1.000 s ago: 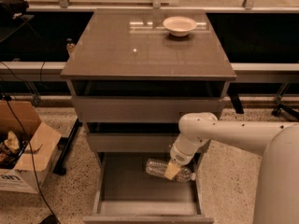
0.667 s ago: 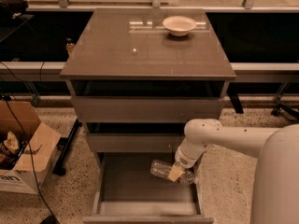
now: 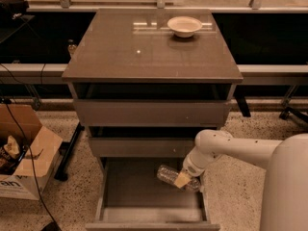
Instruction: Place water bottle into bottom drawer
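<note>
Nearly there, by the look of it. The bottom drawer (image 3: 126, 189) stands pulled well out, its long tray dark and bare. The water bottle (image 3: 168, 173) is already within its outline, over the right-hand part of the tray and near the drawer's right wall. The tool (image 3: 183, 179) is down in the drawer with it, reaching in from beyond that right wall on the white arm (image 3: 231, 147). It grips the bottle toward the bottle's right-hand end, and a tan finger pad (image 3: 182, 180) lies across the clear plastic.

So the carrying is done, I judge, and the drawer needs no more opening. What is left is the release: the tool has yet to let go and lift clear of the drawer. I cannot tell whether the bottle rests on the drawer floor or hangs just above it.

The bottle lies on its side, roughly level. One end points toward the drawer's middle and the other shows just past the finger pad. It is clear and ribbed, catching pale glints, and it looks light and round enough to roll a little once freed. Its label and cap cannot be made out.

Above the drawer, a pale bowl (image 3: 184, 26) rests on top of the desk (image 3: 139, 52), well apart from the drawer.
</note>
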### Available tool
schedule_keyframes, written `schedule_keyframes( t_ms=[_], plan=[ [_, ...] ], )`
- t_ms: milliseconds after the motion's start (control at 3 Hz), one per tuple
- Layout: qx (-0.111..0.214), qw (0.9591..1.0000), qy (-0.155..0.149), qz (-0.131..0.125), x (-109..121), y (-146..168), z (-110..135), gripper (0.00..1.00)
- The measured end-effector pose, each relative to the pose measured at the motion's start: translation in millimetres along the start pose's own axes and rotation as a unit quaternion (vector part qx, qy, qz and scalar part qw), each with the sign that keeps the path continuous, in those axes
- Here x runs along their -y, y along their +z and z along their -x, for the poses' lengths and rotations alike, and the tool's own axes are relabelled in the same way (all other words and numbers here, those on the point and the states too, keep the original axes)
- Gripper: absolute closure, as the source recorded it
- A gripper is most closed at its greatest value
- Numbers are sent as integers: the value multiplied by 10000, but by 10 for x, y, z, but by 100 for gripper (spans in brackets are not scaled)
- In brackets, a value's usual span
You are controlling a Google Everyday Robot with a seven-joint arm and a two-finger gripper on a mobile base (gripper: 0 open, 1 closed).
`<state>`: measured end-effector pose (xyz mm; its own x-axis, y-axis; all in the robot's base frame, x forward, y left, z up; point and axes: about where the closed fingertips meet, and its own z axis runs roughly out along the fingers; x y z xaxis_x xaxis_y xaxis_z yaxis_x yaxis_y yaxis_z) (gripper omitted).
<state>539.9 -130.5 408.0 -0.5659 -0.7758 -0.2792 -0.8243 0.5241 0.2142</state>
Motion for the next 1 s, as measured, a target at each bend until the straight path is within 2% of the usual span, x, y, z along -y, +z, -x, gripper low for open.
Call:
schedule_keyframes(
  t_ms=[333,667,1000],
  plan=[
    [-19,10000,-66,-11,-60,243,74,100],
    [-40,9999,-144,41,-55,640,168,100],
    [117,9996,26,250,8,1262,224,100]
  ],
)
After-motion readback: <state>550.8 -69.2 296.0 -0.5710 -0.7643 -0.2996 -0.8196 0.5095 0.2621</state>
